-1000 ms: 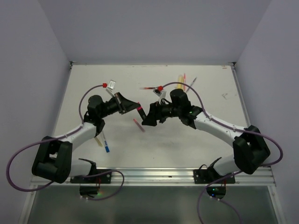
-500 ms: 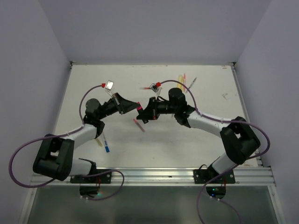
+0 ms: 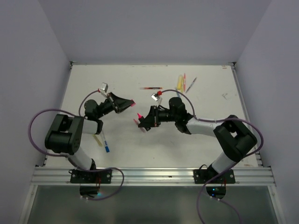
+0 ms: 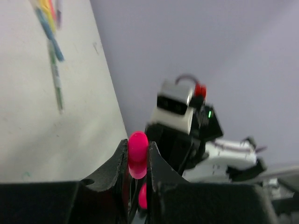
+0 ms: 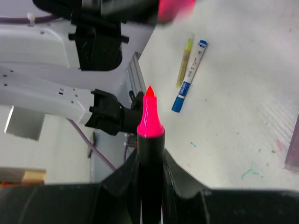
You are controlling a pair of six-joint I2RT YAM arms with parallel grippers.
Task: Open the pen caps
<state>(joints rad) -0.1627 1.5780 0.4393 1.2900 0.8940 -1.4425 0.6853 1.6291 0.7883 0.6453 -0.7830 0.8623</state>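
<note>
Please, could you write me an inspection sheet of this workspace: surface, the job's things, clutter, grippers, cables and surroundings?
Surface: white table, with small green ink marks.
Job's things: pink cap is off its pen. The pink-tipped black pen has its tip bare. Lying loose are a blue-and-white pen, a yellow pen beside it, a red pen and a far cluster of pens.
Clutter: nothing seen.
Grippers: left gripper is shut on the pink cap. Right gripper is shut on the pink-tipped black pen. The two are apart.
Cables: left purple cable and right purple cable loop beside the arms.
Surroundings: pale walls and a metal rail at the near edge.
</note>
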